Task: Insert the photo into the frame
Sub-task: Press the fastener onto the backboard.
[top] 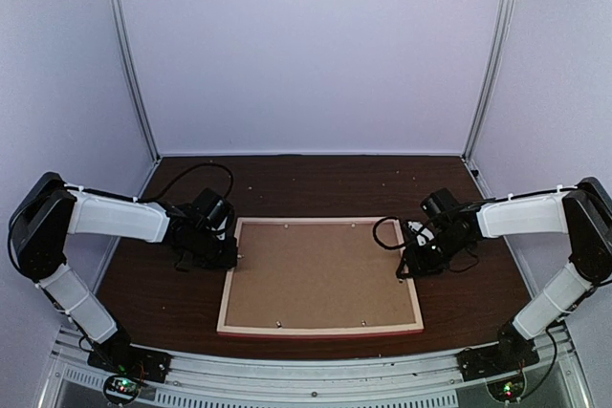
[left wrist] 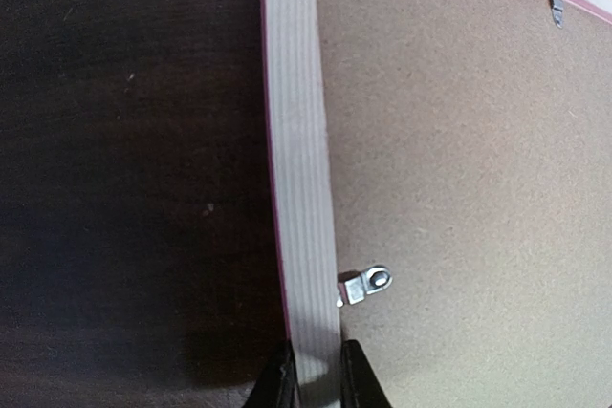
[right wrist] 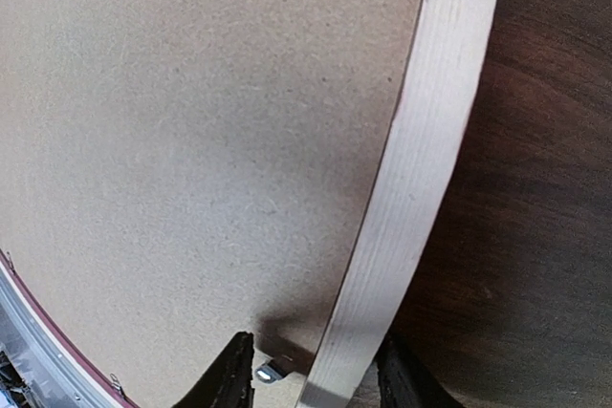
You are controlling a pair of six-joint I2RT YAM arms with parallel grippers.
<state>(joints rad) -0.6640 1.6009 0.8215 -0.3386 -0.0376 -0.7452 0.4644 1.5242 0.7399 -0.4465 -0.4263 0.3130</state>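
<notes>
**Item: picture frame, face down, on enclosed work table**

Surface: table of dark brown wood grain, matt, with faint specks. An aluminium rail runs along its near edge and carries both arm bases.

Room: pale lilac walls on three sides. One slim metal post stands in the back left corner and a second post in the back right.

Object: the frame lies flat at mid-table with its back upward. Its sides are pale wood, with a pink edge showing at the near rim. A brown backing board fills it. A small metal clip sits on the board just beside the left-hand rail.

Left gripper: at the frame's left rail, with its fingers narrow and pressed against both faces of the pale wood.

Right gripper: at the frame's right rail and astride it. It stands wider, with a clear gap between the inner finger and the wood.
</notes>
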